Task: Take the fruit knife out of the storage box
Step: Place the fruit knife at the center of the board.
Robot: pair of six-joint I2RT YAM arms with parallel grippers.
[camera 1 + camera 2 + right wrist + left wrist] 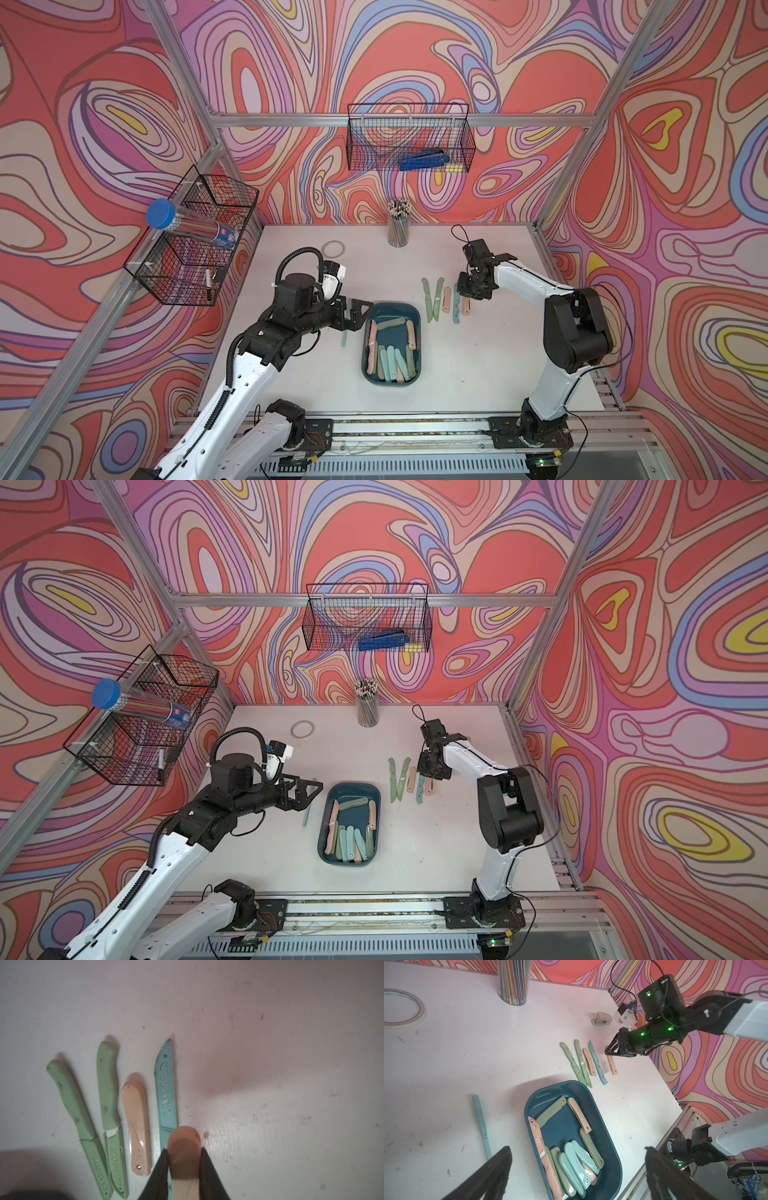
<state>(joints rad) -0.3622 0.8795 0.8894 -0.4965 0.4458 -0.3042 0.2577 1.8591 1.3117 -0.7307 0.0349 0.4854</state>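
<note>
Right end effector [184,1150] is clenched on one end of a peach fruit knife [184,1142]. In the right wrist view, one black finger [160,1172] presses against each side of it. In a top view we find this end effector [467,291] beyond the far right corner of the storage box [417,328], well apart from the box. The held knife [612,1065] points towards the near side of the tabletop. We cannot tell whether it is lifted or resting on the tabletop [478,365].

The left end effector [358,316] stands released and spread wide, holding nothing. It hovers just beside the box's far left corner, over a light blue knife [345,336] that lies on the tabletop along the box's left side.

Between the held knife and the box lies a row of four knives [588,1064]: two green, one peach, one light blue. They are close together, and the green tips come near the box rim. To the right of the box, bare tabletop runs out to the tabletop's right edge, and more bare surface lies on its near side.

The held knife is short, smooth and pale peach with a rounded end, and is shaped like the folded peach one in the row. Inside the box, more knives [571,1159] in peach, green and light blue lie flat, most of them packed at its near end.
</note>
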